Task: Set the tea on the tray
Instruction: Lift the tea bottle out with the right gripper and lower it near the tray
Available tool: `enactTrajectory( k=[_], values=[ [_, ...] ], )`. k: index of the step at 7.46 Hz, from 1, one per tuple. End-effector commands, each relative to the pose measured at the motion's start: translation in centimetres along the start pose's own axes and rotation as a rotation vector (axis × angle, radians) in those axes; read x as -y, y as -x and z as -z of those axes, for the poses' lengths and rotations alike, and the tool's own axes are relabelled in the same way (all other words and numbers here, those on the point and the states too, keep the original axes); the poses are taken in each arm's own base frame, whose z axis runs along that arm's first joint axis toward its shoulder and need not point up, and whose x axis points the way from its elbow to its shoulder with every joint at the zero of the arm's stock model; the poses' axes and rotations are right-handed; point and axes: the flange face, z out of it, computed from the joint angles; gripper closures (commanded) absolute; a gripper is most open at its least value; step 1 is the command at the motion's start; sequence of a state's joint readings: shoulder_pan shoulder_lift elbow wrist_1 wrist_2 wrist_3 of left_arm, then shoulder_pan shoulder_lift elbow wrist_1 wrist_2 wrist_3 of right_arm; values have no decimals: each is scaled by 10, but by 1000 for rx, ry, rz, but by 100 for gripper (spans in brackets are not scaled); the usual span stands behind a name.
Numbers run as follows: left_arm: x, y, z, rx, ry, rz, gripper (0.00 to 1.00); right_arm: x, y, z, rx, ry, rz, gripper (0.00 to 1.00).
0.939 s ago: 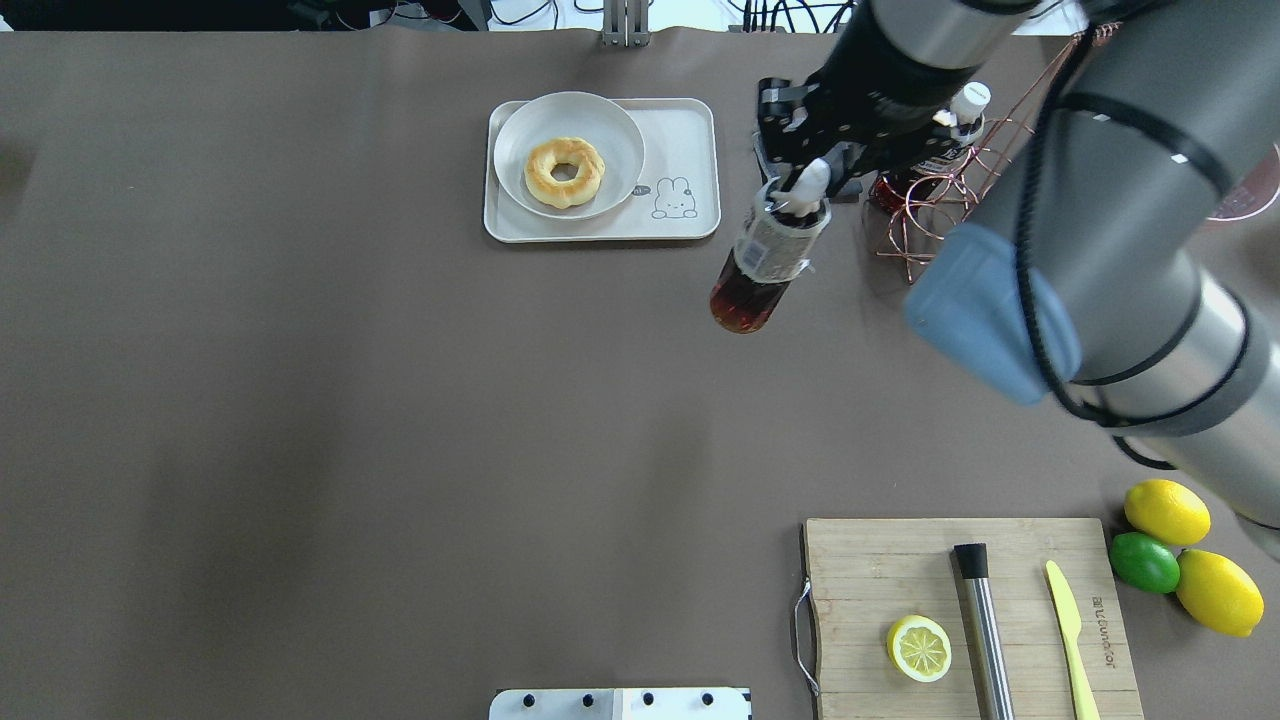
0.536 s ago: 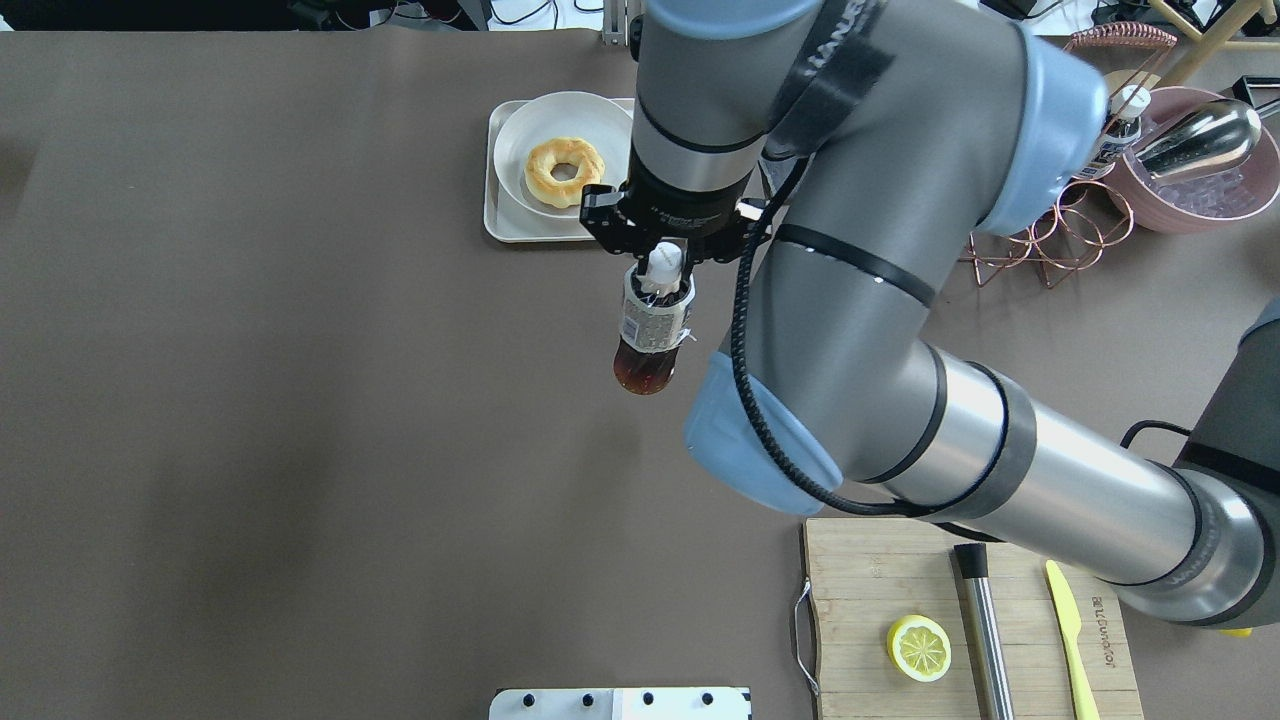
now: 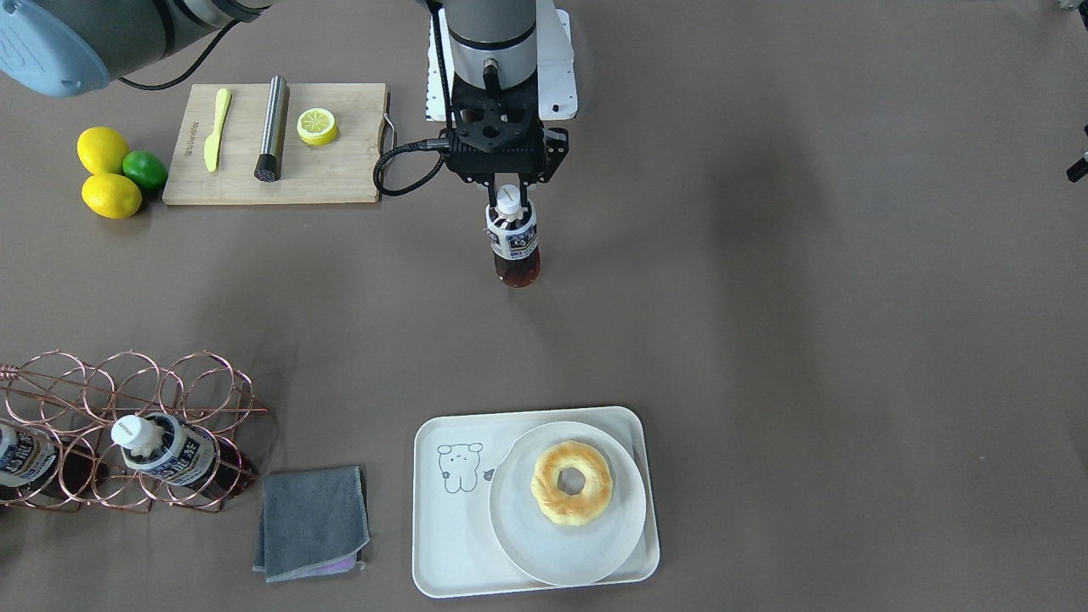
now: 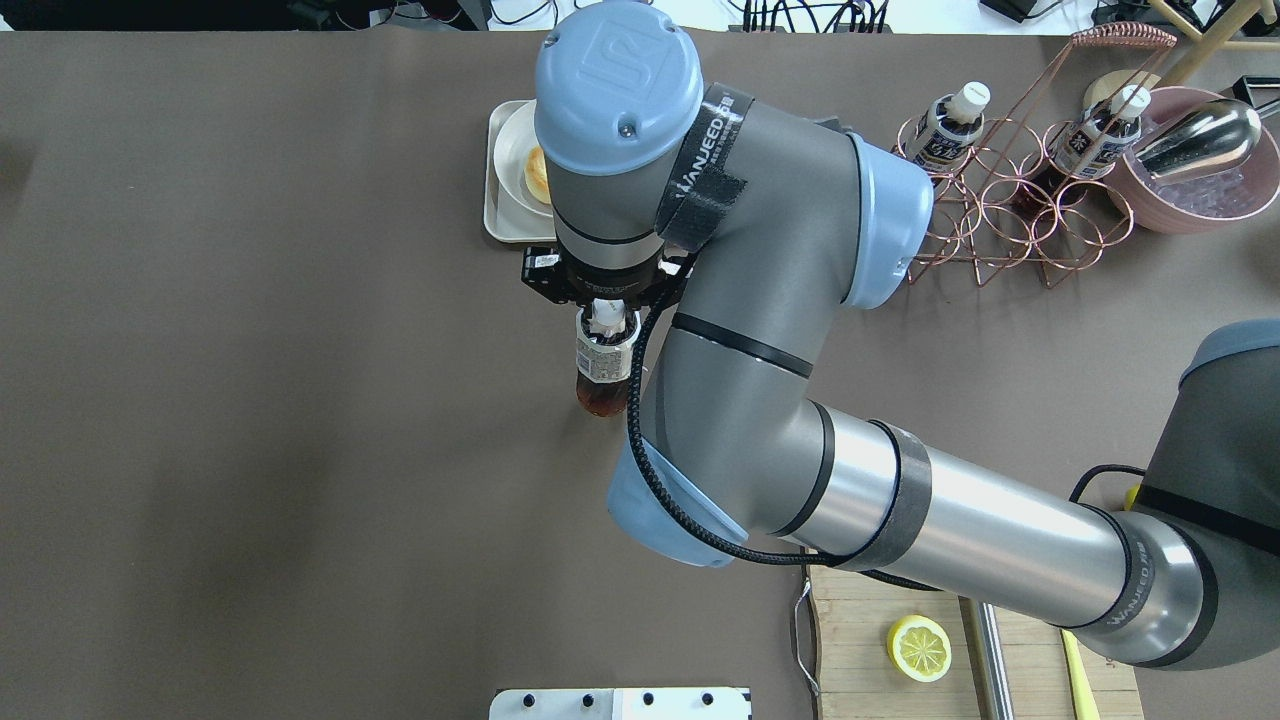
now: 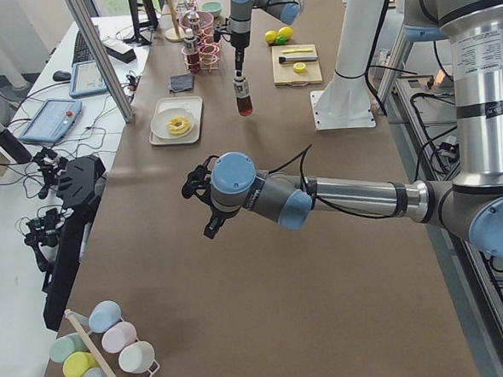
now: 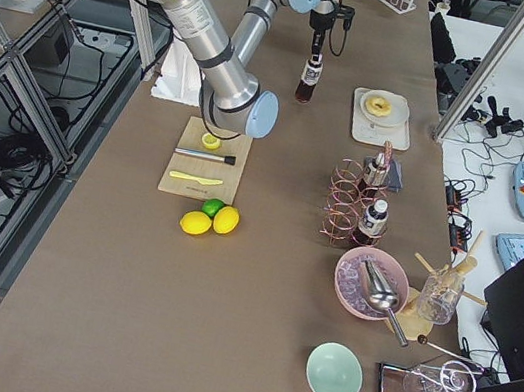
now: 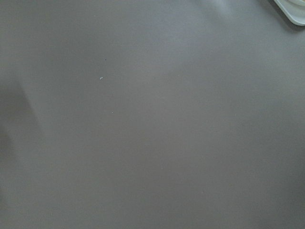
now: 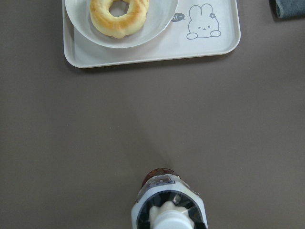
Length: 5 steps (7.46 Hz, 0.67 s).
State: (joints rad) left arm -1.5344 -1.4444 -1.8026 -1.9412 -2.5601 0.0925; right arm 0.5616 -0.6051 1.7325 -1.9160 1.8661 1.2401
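Note:
My right gripper point(image 4: 604, 322) is shut on the white cap and neck of a tea bottle point(image 4: 602, 372). The bottle hangs upright over the brown table; it also shows in the front view point(image 3: 514, 244) and the right wrist view point(image 8: 169, 206). The cream tray point(image 3: 450, 544) with the rabbit drawing lies farther from the robot than the bottle, apart from it. It also shows in the right wrist view point(image 8: 209, 45), and my arm hides most of it in the overhead view point(image 4: 492, 205). My left gripper point(image 5: 203, 200) shows only in the exterior left view; it is wide open.
A round plate point(image 3: 518, 527) with a doughnut point(image 3: 571, 483) fills the tray's right half in the front view. A copper wire rack point(image 3: 110, 382) holds more tea bottles point(image 3: 161, 450). A grey cloth point(image 3: 313, 520), a cutting board point(image 3: 340, 174), lemons point(image 3: 102, 149) and a pink bowl point(image 4: 1150, 215) are around.
My right arm has carried the bottle from beside the rack leftward across the overhead view and toward the robot. The bottle has gone from tilted to upright.

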Motion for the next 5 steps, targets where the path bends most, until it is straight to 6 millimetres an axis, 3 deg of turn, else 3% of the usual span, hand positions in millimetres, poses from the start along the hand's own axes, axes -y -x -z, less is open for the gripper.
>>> enactTrajectory(
  k=[1, 4, 5],
  values=[
    [3, -1, 0, 0, -1, -2, 2, -5, 7, -21, -14, -1, 8, 100],
    [3, -1, 0, 0, -1, -2, 2, -8, 11, -22, 14, -11, 24, 100],
    [3, -1, 1, 1, -3, -3, 2, -8, 9, -22, 13, -12, 27, 1]
  ],
)
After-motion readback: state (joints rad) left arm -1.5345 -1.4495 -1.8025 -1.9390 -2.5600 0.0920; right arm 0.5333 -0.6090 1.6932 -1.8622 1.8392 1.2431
